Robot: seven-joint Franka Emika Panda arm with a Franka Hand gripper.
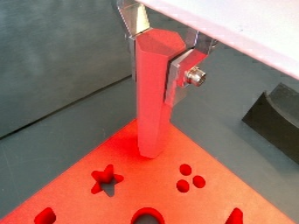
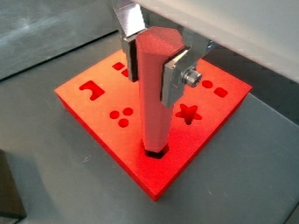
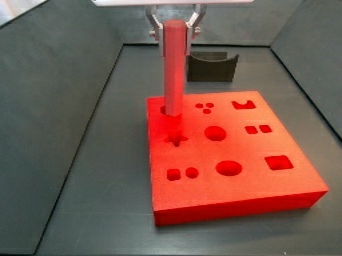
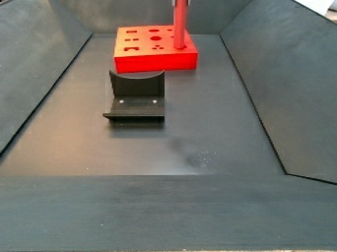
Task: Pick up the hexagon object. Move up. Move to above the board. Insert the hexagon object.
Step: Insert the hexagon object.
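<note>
Nearest you in both wrist views is the gripper [image 1: 162, 48]: its flat silver fingers [image 2: 131, 24] are clamped on the upper end of the hexagon object [image 2: 155, 87], which stands upright between them. In a side view the gripper [image 3: 175, 22] hangs at the top of the frame, over the far left part of the board [image 3: 254, 190].

Follow the hexagon object [image 3: 174, 70] down and you will see its lower end close above the board's top face near the far left corner, just beyond the star cutout [image 3: 175, 137]. In a wrist view the tip is just over a small dark hole [image 2: 155, 154] close to one corner of the board [image 2: 93, 109].

To the right of the rod, further back, the fixture [image 3: 211, 66] stands on the dark floor beyond the board, apart from it. From the opposite side view the fixture [image 4: 136, 95] lies nearer you, with the board [image 4: 156, 51] behind it and the hexagon object [image 4: 179, 22] upright over the board's right side.
</note>
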